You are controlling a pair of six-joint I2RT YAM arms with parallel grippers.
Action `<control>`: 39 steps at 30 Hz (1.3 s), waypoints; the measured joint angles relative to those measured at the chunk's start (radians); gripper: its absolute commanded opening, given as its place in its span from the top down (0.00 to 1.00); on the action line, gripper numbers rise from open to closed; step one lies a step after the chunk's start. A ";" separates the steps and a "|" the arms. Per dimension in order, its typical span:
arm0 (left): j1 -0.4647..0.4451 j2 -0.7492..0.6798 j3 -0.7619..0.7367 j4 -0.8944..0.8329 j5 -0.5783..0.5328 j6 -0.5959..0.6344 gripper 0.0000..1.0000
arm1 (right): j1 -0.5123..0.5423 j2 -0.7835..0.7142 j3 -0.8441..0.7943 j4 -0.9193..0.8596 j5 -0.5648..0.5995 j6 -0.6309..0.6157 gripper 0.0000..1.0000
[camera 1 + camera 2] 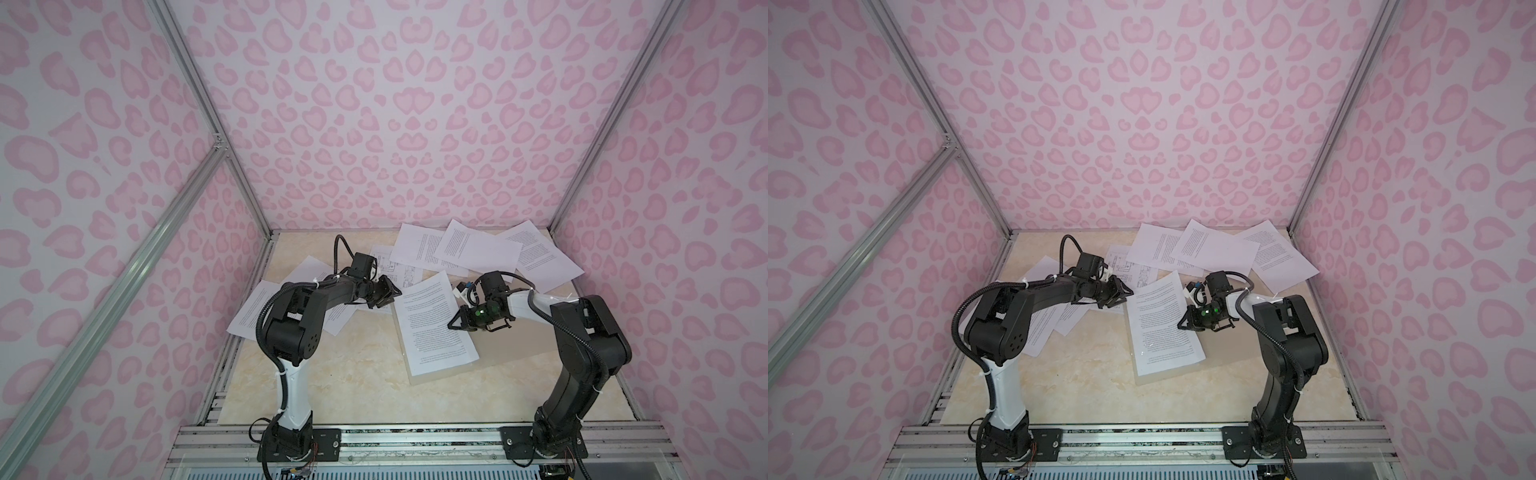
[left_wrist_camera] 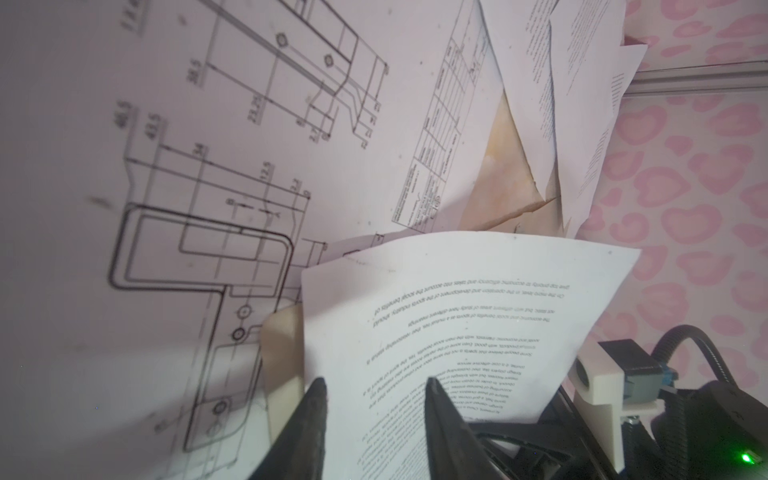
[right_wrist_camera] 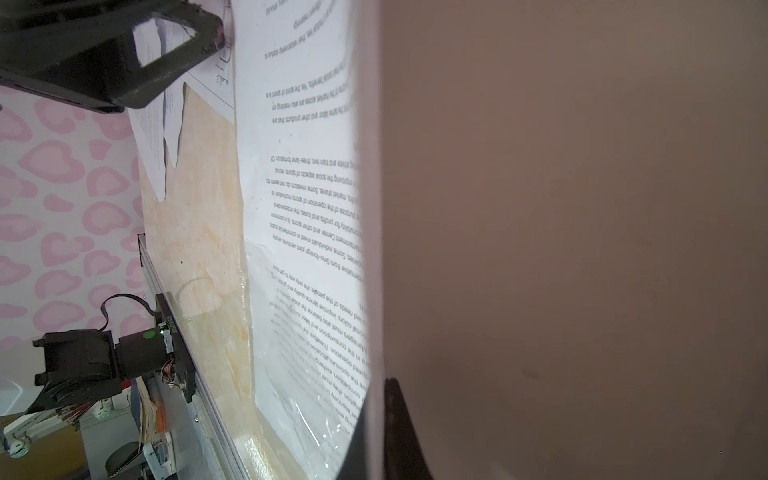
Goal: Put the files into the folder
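Note:
The folder [image 1: 523, 345] [image 1: 1237, 345] lies open at the right, grey-beige, and one of the files, a printed text sheet [image 1: 432, 328] [image 1: 1163, 328], rests on its left half. My right gripper [image 1: 452, 324] [image 3: 376, 386] is shut on the thin edge of the folder's brown flap [image 3: 582, 208], holding it raised beside that sheet [image 3: 299, 187]. At the sheet's far left corner [image 2: 457, 332] my left gripper [image 1: 394, 293] [image 2: 374, 386] has its jaws apart, one fingertip [image 2: 318, 386] at the sheet's edge. More files lie loose around.
A sheet with line drawings [image 2: 208, 166] [image 1: 390, 266] lies just beyond the left gripper. Several text sheets [image 1: 478, 249] overlap at the back right, others [image 1: 266, 307] under the left arm. Pink patterned walls close in three sides. A metal rail [image 1: 415, 436] runs along the front.

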 measured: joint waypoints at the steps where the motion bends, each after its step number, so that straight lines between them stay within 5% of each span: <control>1: 0.000 0.003 0.000 -0.003 -0.006 -0.005 0.67 | 0.000 0.000 0.000 0.000 0.000 0.003 1.00; 19: 0.014 0.003 -0.032 -0.014 -0.061 -0.011 0.90 | -0.004 0.000 -0.006 0.009 -0.011 0.021 1.00; 39: 0.023 0.070 0.023 -0.002 -0.027 0.013 0.96 | 0.004 -0.075 -0.009 -0.064 0.049 -0.037 1.00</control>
